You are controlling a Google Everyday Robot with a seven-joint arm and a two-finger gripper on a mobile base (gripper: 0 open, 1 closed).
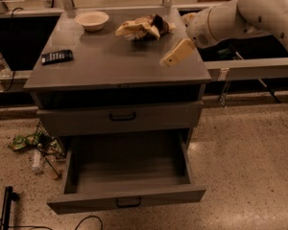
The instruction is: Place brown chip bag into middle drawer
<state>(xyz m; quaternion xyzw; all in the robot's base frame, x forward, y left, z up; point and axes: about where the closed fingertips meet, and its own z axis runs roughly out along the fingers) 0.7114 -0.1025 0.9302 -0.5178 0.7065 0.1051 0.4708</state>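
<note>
Brown chip bag (143,28) job: 6 entries, by size.
1. Cabinet (110,71): grey, with a flat top.
2. Middle drawer (129,171): lowest tier, pulled open.
3. Gripper (176,53): hovers above the top's right side, near the bag but apart from it. It is fully open, and we see nothing in it.
4. Bag: crumpled at the top's rear centre, right of the bowl. We judge it light, soft, slippery foil with crushable contents, so we would pinch a bunched fold gently.
5. White bowl (91,19): rear left.
6. Black device (57,57): left side.
</note>
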